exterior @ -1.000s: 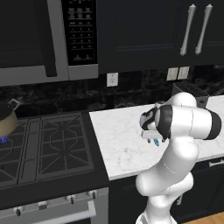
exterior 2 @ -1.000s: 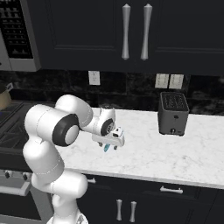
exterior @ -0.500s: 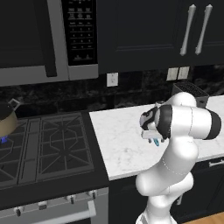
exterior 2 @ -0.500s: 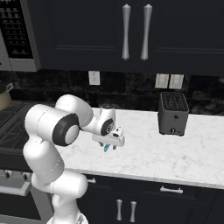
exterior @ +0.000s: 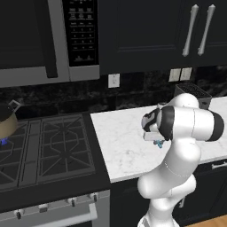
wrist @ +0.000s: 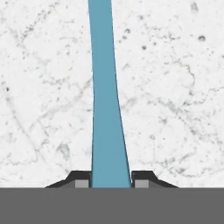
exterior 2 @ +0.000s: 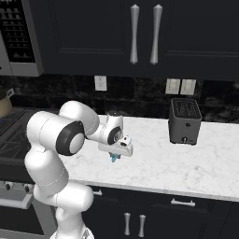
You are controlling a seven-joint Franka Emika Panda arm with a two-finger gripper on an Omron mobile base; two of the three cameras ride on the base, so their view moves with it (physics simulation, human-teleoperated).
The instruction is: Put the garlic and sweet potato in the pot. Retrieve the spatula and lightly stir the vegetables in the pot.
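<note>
My gripper [wrist: 111, 180] points down at the white marble counter [exterior: 119, 142] and is shut on the slim handle of the light blue spatula [wrist: 104, 96], which runs straight away from the fingertips [wrist: 143, 180]. A bit of blue spatula [exterior 2: 113, 158] shows under the gripper [exterior 2: 114, 157] low over the counter, also in the left base view at the gripper [exterior: 157, 142]. The tan pot [exterior: 5, 122] stands on the stove at the far left. The garlic and sweet potato are out of view.
A black gas stove [exterior: 48, 146] lies left of the counter, with a microwave [exterior: 44, 40] above it. A dark toaster [exterior 2: 185, 120] stands at the back right of the counter [exterior 2: 186, 163]. Dark cabinets hang overhead.
The fingers have shut on the spatula handle. The arm has stayed in about the same place over the counter.
</note>
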